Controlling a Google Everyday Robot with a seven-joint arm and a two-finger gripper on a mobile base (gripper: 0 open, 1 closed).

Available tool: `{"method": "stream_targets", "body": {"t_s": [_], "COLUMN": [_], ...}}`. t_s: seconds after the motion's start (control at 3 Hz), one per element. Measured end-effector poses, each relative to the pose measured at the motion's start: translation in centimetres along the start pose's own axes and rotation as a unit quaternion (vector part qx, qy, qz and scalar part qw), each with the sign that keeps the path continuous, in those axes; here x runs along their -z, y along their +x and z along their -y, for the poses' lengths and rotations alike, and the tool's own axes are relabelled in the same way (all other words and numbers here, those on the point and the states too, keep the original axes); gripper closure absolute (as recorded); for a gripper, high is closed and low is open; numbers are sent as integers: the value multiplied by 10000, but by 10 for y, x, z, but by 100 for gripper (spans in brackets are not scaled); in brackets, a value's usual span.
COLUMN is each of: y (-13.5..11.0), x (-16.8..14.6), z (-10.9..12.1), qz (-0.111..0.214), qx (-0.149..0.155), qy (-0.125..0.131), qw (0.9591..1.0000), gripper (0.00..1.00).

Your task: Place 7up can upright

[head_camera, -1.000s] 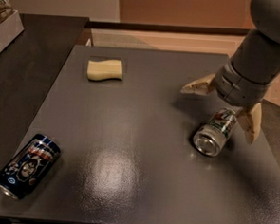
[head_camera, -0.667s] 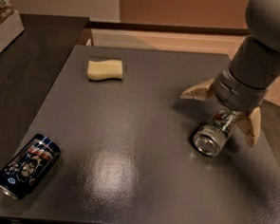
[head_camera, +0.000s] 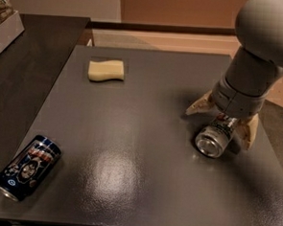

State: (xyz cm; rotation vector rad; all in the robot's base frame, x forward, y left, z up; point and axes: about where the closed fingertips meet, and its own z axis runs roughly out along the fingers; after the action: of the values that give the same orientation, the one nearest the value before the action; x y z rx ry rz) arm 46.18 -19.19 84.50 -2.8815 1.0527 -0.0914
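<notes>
Upper arm [head_camera: 269, 27] swung left, 7up can [head_camera: 215, 137] unmoved: lying flat right of centre, axis toward lower-left, directly under gripper [head_camera: 223, 121], fingers [head_camera: 199, 107] splayed, apparently not clamping.

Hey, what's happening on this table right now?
A robot arm's claw is down over the 7up can at the table's right side, its open fingers either side of it. The can is not upright yet; one metal end faces the camera. A dark blue can lies front left, a yellow sponge at the back.
</notes>
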Motion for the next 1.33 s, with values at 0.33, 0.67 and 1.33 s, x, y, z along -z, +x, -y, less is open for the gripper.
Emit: {"method": "stream_targets", "body": {"t_s": [0.33, 0.67, 1.33], "y": [1, 2, 6], "x": [-3, -2, 29], "z": [-1, 1, 28], "qz": [-41, -124, -262], "qx": [32, 98, 379], "qy": [-86, -80, 979], "qw": [9999, 9998, 9941], "gripper": [41, 64, 100]}}
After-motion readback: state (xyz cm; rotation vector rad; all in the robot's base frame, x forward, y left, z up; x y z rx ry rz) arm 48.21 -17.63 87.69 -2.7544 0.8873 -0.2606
